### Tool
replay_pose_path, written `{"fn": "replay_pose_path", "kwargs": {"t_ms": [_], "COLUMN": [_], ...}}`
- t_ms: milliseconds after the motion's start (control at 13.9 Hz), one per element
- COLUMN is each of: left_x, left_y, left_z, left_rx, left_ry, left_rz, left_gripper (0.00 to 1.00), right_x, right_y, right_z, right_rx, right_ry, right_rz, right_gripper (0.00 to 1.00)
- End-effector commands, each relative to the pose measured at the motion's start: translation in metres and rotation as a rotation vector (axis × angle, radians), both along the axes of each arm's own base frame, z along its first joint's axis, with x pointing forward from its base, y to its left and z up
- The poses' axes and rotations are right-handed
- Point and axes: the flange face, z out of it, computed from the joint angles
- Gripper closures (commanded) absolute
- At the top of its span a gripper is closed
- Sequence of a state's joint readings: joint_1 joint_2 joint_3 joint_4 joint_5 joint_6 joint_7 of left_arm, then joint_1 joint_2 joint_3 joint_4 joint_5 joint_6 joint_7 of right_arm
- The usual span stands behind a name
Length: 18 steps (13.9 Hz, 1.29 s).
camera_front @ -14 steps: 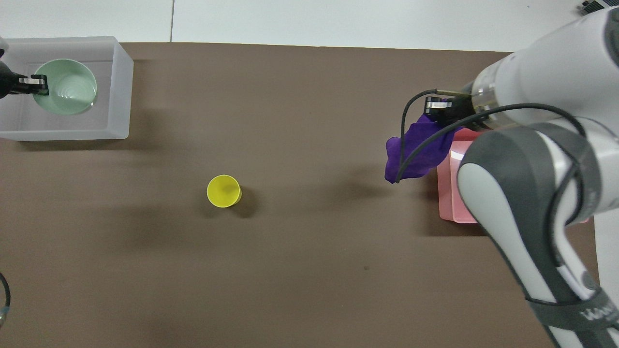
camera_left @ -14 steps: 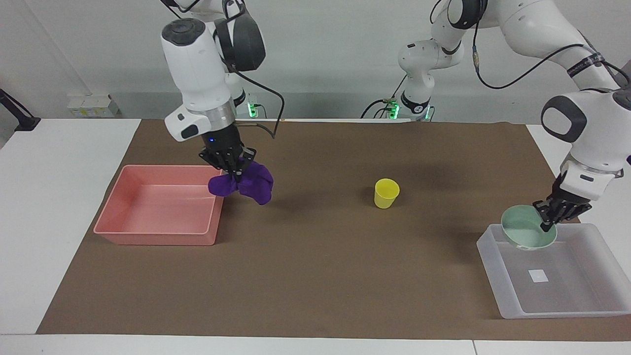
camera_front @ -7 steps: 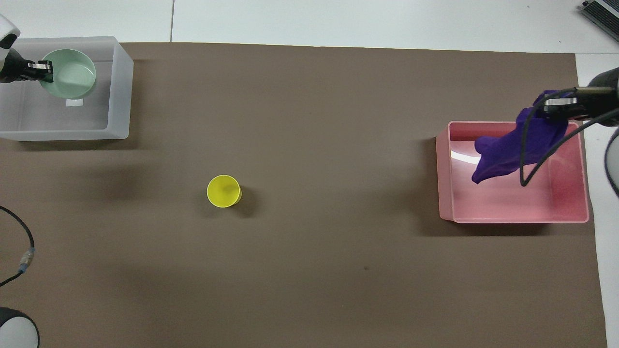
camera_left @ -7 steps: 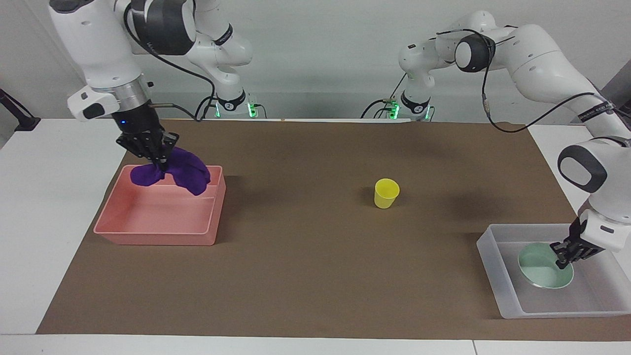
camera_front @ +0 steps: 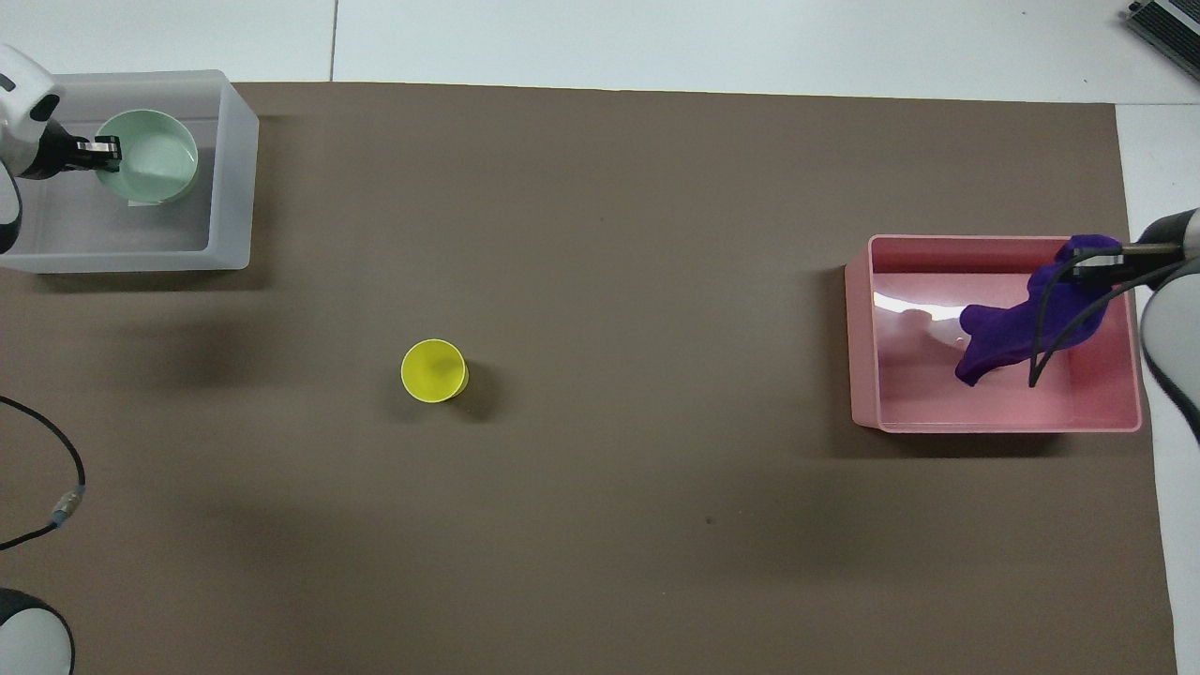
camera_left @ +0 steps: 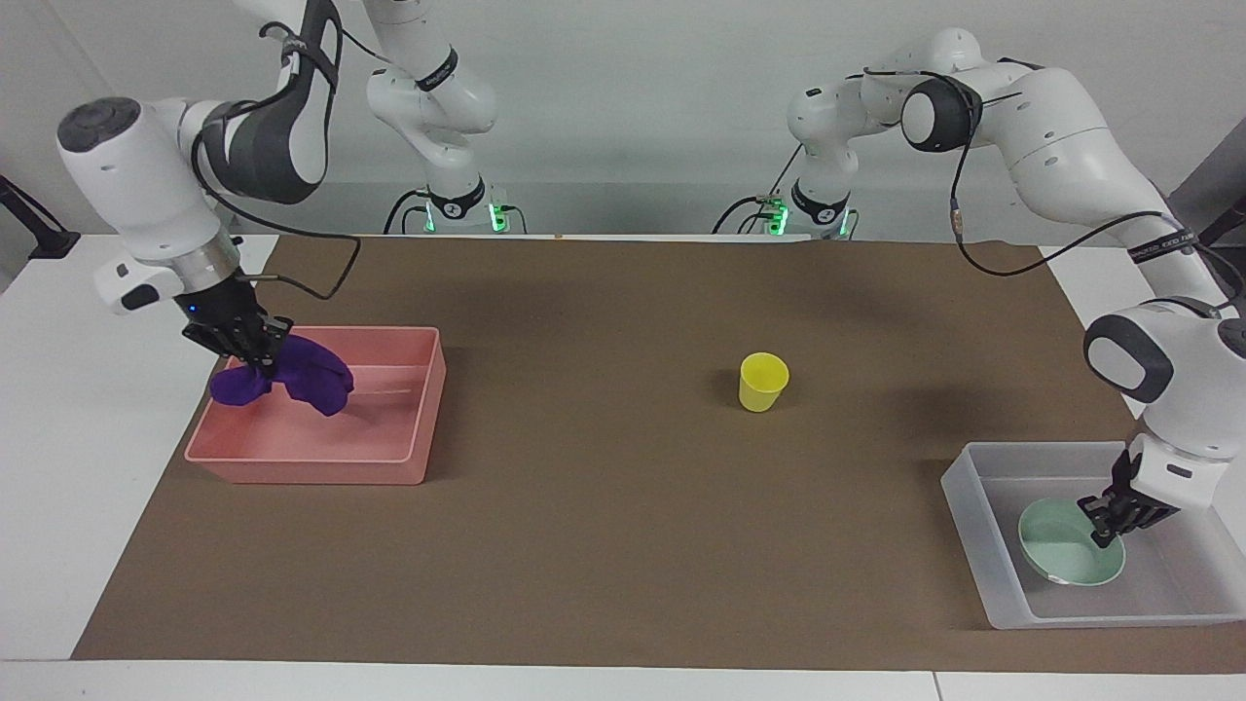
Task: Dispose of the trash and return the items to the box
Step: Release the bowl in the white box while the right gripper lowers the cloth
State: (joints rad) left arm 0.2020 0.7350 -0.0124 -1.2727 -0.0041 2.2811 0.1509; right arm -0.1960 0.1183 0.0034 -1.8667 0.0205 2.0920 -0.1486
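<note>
My right gripper (camera_left: 255,362) is shut on the purple cloth rag (camera_left: 304,378) and holds it up above the pink tray (camera_left: 389,467); the rag (camera_front: 1017,323) hangs over the tray (camera_front: 861,337) in the overhead view too, under the right gripper (camera_front: 1097,274). My left gripper (camera_left: 1105,531) is shut on the rim of the mint-green bowl (camera_left: 1061,553), which is down in the clear plastic box (camera_left: 973,535). The overhead view shows the left gripper (camera_front: 105,155), the bowl (camera_front: 155,169) and the box (camera_front: 230,187). The yellow cup (camera_left: 762,382) stands upright mid-mat, also in the overhead view (camera_front: 433,371).
A brown mat (camera_left: 604,545) covers the table. The pink tray is at the right arm's end, the clear box at the left arm's end. A cable (camera_front: 56,487) fixed to the left arm loops off it in the air.
The right gripper carried the purple rag from beside the pink tray to over it. The left gripper lowered the bowl into the clear box.
</note>
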Motion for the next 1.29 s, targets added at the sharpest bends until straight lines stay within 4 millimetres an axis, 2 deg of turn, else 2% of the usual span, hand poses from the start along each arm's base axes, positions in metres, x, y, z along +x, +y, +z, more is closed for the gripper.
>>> {"fn": "replay_pose_path", "kwargs": {"t_ms": [0, 72, 144, 215, 287, 359, 431, 503, 575, 646, 718, 934, 1077, 1221], "left_x": [-0.023, -0.023, -0.023, -0.02, -0.019, -0.018, -0.019, -0.022, -0.027, -0.035, -0.048, -0.101, -0.133, -0.165], "left_y": [-0.005, -0.008, -0.008, -0.01, -0.01, -0.014, -0.022, -0.029, -0.046, -0.06, -0.078, -0.133, -0.168, -0.205], "left_z": [0.005, 0.005, 0.004, 0.012, 0.017, 0.026, 0.044, 0.06, 0.077, 0.094, 0.107, 0.126, 0.127, 0.125], "left_rx": [0.0, 0.002, 0.007, 0.011, 0.016, 0.019, 0.023, 0.023, 0.021, 0.02, 0.019, 0.011, -0.006, -0.022], "left_ry": [0.02, 0.028, 0.03, 0.018, 0.009, -0.004, -0.024, -0.033, -0.023, -0.019, -0.013, 0.017, 0.042, 0.066], "left_rz": [-0.017, -0.023, -0.026, -0.031, -0.033, -0.039, -0.054, -0.062, -0.083, -0.099, -0.119, -0.168, -0.156, -0.148], "left_gripper": [1.0, 0.86, 0.63, 0.19, 0.0, 0.0, 0.0, 0.0, 0.0, 0.0, 0.0, 0.0, 0.0, 0.0], "right_x": [-0.025, -0.034, -0.038, -0.042, -0.043, -0.043, -0.041, -0.04, -0.039, -0.037, -0.034, -0.02, -0.013, -0.015], "right_y": [0.006, 0.007, 0.01, 0.013, 0.015, 0.015, 0.015, 0.015, 0.016, 0.022, 0.027, 0.054, 0.089, 0.122], "right_z": [-0.05, -0.069, -0.081, -0.095, -0.103, -0.11, -0.113, -0.118, -0.118, -0.117, -0.115, -0.074, -0.048, -0.031], "right_rx": [0.014, 0.018, 0.025, 0.027, 0.026, 0.025, 0.023, 0.023, 0.025, 0.028, 0.03, 0.033, 0.036, 0.021], "right_ry": [-0.001, 0.026, 0.034, 0.037, 0.024, 0.018, 0.012, 0.006, 0.006, 0.002, -0.001, -0.01, 0.017, 0.004], "right_rz": [-0.016, -0.014, -0.021, -0.028, -0.046, -0.051, -0.053, -0.058, -0.076, -0.104, -0.114, -0.12, -0.156, -0.157], "right_gripper": [1.0, 1.0, 1.0, 1.0, 1.0, 1.0, 0.94, 0.72, 0.31, 0.0, 0.0, 0.0, 0.0, 0.0]}}
